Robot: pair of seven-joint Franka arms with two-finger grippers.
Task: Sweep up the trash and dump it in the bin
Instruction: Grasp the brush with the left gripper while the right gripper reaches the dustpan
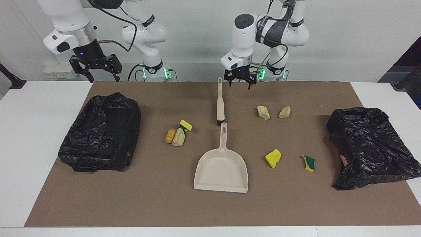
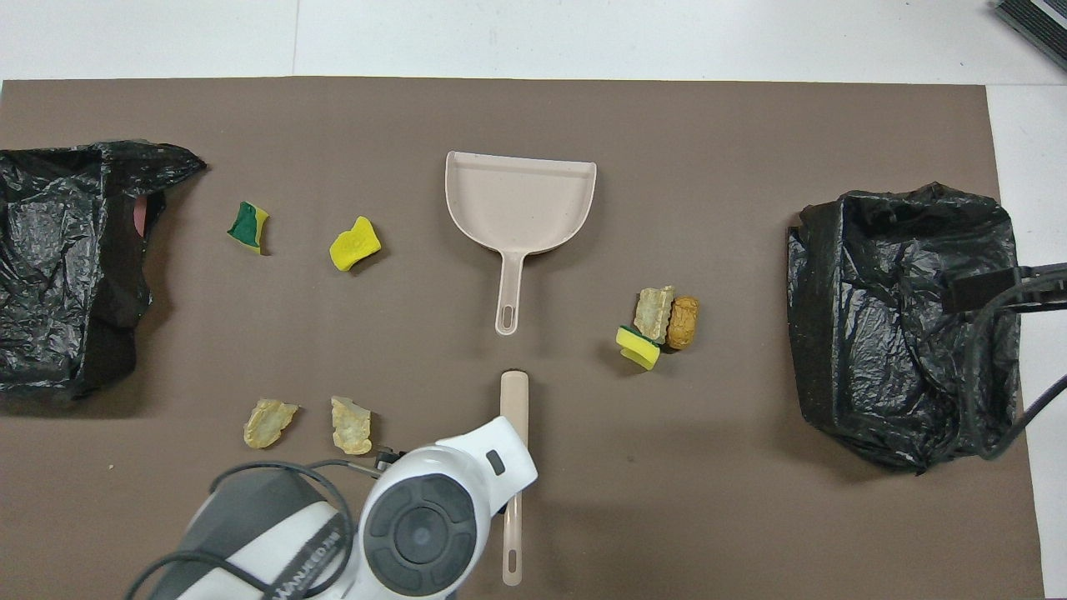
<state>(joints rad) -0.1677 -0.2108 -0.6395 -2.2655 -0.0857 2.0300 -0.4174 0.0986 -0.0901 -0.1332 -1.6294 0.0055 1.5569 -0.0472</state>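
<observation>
The left tool (image 1: 239, 83) hangs over the brown mat (image 1: 158, 204), just beside the thin end of the brush (image 1: 220, 102), and its black fingers are spread apart with nothing between them. In the overhead view the arm's round white body covers this tool. The right tool (image 1: 98, 74) waits up in the air, over the edge of the surface (image 1: 33, 131) near one black bin (image 1: 102, 131) — its fingers are spread too, and empty.

The brush is a long, smooth beige stick, flat on the mat, touched by no tool. Just past its wide end lies the dustpan (image 1: 221, 168), smooth beige plastic shaped like a wide scoop with a thin handle.

The trash is loose on the mat in small lumps. Two pale, bumpy, rock-like pieces (image 1: 263, 112) lie near the left tool, toward the left arm's end. Farther from that tool sit a soft yellow sponge chunk (image 1: 273, 158) and a yellow-and-green sponge chunk (image 1: 309, 163). Toward the right arm's end, three lumps touch in a little pile (image 1: 177, 133) — one orange-brown, one pale and rocky, one spongy.

Both bins are lined with shiny, crinkly black plastic; the second bin (image 1: 368, 144) stands at the left arm's end.
</observation>
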